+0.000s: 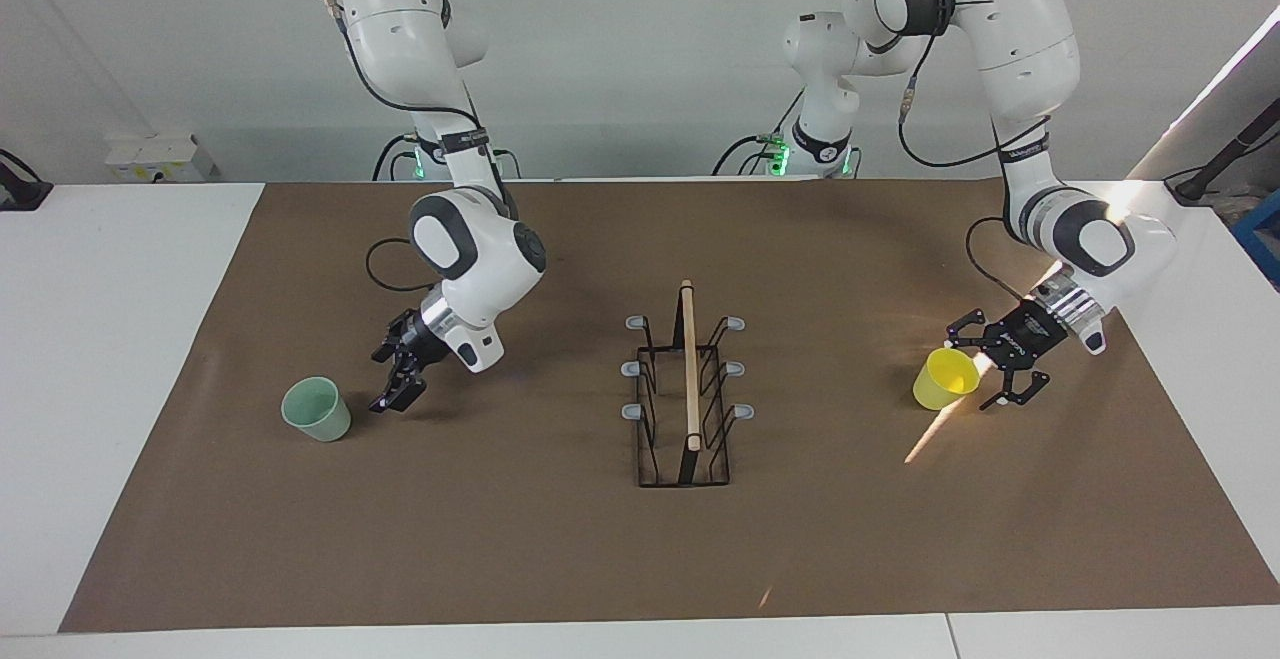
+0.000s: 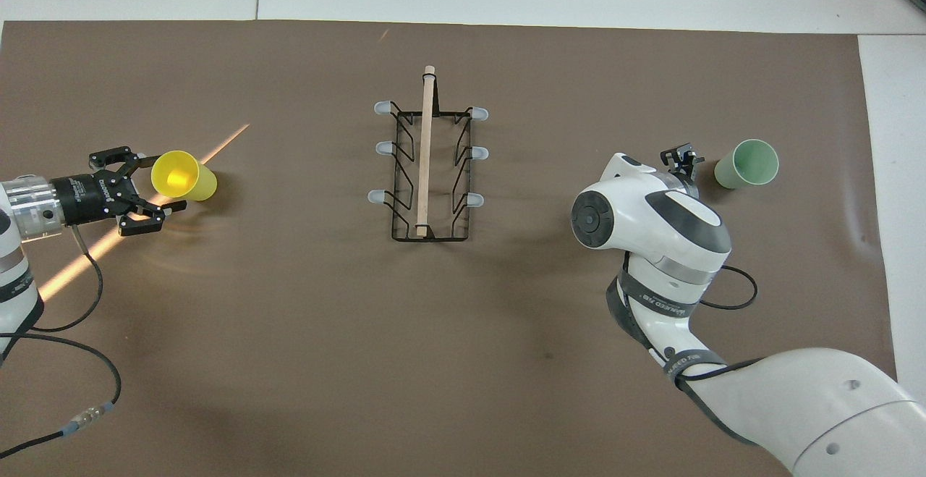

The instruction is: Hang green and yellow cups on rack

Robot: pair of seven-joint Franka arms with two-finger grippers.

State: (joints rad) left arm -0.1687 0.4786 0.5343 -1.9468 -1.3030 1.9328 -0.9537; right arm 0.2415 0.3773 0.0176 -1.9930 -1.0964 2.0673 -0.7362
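While the left gripper point(image 1: 1000, 371) is spreading its fingers beside the yellow cup point(image 1: 945, 379) and the right gripper point(image 1: 397, 377) is spreading beside the green cup point(image 1: 317, 409), both well apart from the rack point(image 1: 686, 394), a careless push is risking tipping them

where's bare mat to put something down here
Bare mat lies between the rack and the green cup, and between rack and yellow cup. It is crowded by each cup, where the right tool and left tool sit.
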